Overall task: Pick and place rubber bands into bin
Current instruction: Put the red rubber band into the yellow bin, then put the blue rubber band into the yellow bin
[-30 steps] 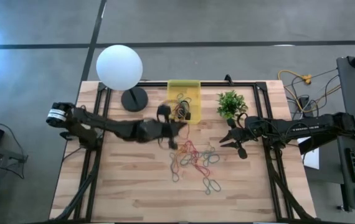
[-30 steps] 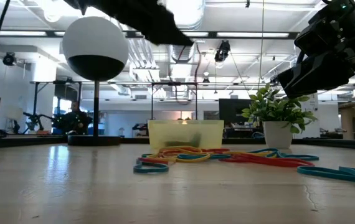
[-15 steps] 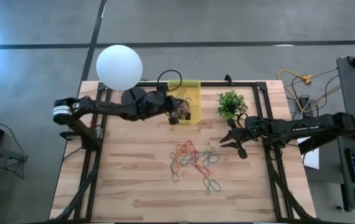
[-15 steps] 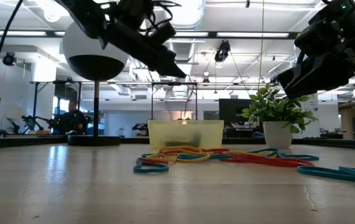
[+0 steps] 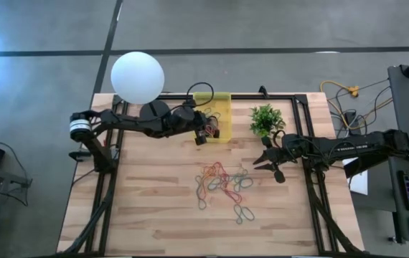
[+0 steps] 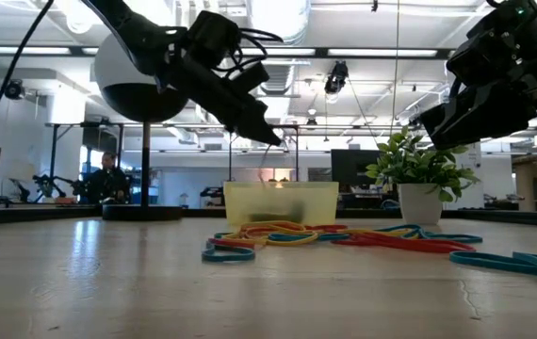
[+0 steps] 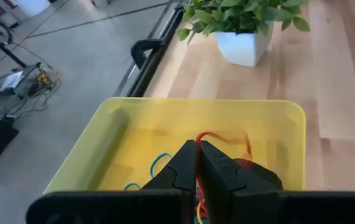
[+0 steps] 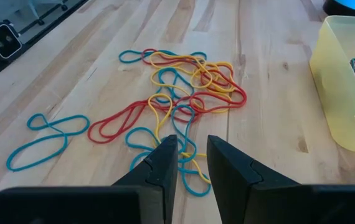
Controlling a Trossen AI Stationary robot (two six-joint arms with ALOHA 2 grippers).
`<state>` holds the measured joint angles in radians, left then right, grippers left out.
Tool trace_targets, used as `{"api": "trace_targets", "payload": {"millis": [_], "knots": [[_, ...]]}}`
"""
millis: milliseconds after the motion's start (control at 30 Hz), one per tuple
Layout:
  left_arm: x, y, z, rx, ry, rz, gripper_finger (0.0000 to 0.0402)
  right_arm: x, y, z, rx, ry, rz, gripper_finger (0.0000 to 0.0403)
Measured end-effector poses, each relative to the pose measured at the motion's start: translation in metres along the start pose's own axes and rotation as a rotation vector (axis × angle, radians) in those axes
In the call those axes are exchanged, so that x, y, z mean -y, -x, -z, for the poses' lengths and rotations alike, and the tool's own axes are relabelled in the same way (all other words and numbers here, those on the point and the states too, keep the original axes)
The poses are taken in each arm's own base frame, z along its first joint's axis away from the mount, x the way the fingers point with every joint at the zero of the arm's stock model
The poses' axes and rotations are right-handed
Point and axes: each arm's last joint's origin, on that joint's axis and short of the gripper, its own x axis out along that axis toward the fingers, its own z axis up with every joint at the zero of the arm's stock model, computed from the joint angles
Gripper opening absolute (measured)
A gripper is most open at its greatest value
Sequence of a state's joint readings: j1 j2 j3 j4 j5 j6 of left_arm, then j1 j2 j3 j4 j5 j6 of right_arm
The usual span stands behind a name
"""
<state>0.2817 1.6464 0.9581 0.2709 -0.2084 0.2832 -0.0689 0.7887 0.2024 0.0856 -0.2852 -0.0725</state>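
The small translucent yellow plastic bin [image 5: 212,115] sits at upper centre of the overhead frame, between the white globe lamp on its black base [image 5: 138,79] and the small green potted plant in a white pot [image 5: 265,119]. The left gripper [image 5: 200,133] hangs over the bin's lower-left edge, fingers pressed together. In its wrist view a thin red rubber band [image 7: 222,138] rises from between the closed fingertips [image 7: 196,151] and loops toward the bin's far wall; how firmly it is pinched is hard to judge, as the fingers cover the strand's lower run. More bands lie inside the bin, mostly blocked by the gripper.

The loose heap of thin red, yellow and blue rubber bands [image 5: 224,183] lies on the light wooden table [image 5: 154,215] at centre frame, below the bin and well apart from it. Single strands cannot be separated from overhead.

The right gripper [image 5: 269,163] hovers at centre right, beside the heap, fingers parted with a narrow gap and nothing between them. The low view cuts off both arms at the top edge.
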Motion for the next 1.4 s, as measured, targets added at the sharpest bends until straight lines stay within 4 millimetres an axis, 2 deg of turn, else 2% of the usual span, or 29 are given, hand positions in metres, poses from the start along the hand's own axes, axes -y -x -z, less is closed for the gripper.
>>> {"api": "trace_targets", "payload": {"millis": [200,500,667,833,1033,1233,1400], "knots": [[0.001,-0.001,0.0,0.005,0.0,0.021,0.0006,0.0,0.0,0.0,0.0,0.0,0.0,0.0077],[0.001,-0.001,0.0,0.004,0.01,0.021,0.0094,0.0,0.0,0.0,0.0,-0.001,0.0,0.0077],[0.004,0.0,0.001,-0.004,0.011,0.031,0.0118,0.0,0.0,0.001,-0.003,-0.021,-0.002,0.0077],[0.024,0.005,0.002,-0.051,-0.025,0.096,0.0121,-0.001,-0.001,0.009,-0.024,-0.027,-0.005,0.0077],[0.059,0.018,0.008,-0.113,-0.039,0.201,0.0121,-0.002,-0.005,0.011,0.022,-0.004,-0.014,0.0077],[0.088,0.035,0.015,-0.117,-0.005,0.278,0.0121,-0.006,-0.023,0.009,0.086,0.059,-0.057,0.0077],[0.103,0.053,0.014,-0.073,0.032,0.325,0.0121,-0.006,-0.045,0.012,0.03,0.056,-0.083,0.0077]]}}
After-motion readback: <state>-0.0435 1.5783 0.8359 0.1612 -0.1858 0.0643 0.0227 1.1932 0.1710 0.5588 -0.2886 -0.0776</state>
